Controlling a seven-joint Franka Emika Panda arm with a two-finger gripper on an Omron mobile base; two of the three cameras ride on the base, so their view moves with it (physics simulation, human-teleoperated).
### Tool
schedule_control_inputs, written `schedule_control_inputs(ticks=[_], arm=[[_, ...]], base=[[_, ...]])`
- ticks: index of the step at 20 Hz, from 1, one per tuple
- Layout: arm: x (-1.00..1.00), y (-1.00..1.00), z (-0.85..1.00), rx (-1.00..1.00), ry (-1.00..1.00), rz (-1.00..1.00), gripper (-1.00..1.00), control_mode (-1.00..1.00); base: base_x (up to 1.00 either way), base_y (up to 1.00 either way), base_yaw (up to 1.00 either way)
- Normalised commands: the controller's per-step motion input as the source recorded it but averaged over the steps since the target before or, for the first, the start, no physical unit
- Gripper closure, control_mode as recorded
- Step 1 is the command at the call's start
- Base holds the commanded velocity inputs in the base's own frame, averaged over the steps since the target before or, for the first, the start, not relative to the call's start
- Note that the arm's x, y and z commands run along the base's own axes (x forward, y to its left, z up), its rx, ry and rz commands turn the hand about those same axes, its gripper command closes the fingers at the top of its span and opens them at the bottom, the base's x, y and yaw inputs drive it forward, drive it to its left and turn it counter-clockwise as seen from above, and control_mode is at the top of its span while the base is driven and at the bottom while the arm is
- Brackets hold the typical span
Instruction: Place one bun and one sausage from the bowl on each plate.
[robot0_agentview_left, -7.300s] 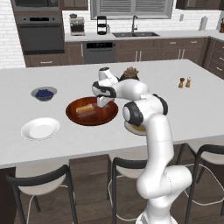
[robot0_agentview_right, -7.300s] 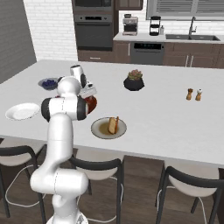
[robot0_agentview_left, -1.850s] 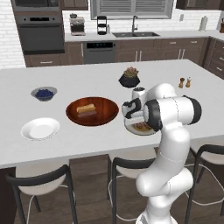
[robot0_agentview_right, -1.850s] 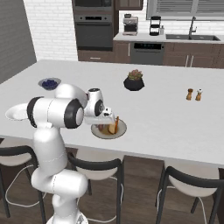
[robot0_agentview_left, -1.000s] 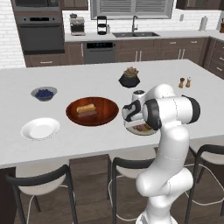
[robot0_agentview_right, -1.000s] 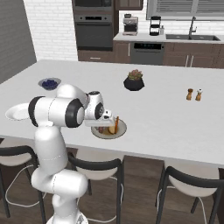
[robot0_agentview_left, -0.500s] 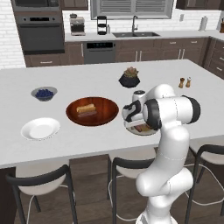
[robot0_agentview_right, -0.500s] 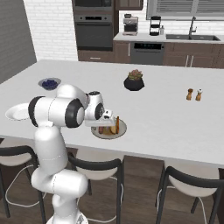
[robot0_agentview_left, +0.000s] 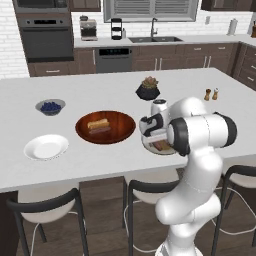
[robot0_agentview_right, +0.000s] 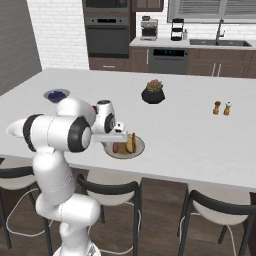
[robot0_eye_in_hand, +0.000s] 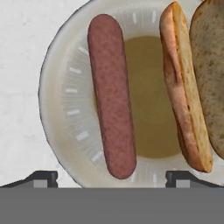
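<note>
Hand (robot0_eye_in_hand: 111, 177): fingers spread wide, holding nothing, above cream-rimmed plate (robot0_eye_in_hand: 65, 113) carrying one sausage (robot0_eye_in_hand: 111, 94) and one bun (robot0_eye_in_hand: 183, 87). Wooden bowl (robot0_agentview_left: 106, 127), white plate (robot0_agentview_left: 46, 147) on white counter (robot0_agentview_left: 100, 85); kitchen cabinets behind.

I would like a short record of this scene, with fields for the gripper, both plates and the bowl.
gripper: open, above the cream-rimmed plate, holding nothing
cream-rimmed plate: one sausage and one bun lying on it
white plate: nothing on it
bowl: one bun and one sausage inside
task: one plate served, white plate not yet
</note>
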Motion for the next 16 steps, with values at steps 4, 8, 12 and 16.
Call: schedule_control_inputs(ticks=[4,8,12,16], arm=[[-0.39,0.15,0.41,0.0,0.0,0.0,-1.0,-1.0],[-0.33,0.0,0.45,0.0,0.0,0.0,-1.0,-1.0],[-0.19,0.0,0.19,0.0,0.0,0.0,-1.0,-1.0],[-0.23,0.0,0.21,0.0,0.0,0.0,-1.0,-1.0]], base=[[0.0,0.0,0.0],[0.0,0.0,0.0],[0.0,0.0,0.0],[0.0,0.0,0.0]])
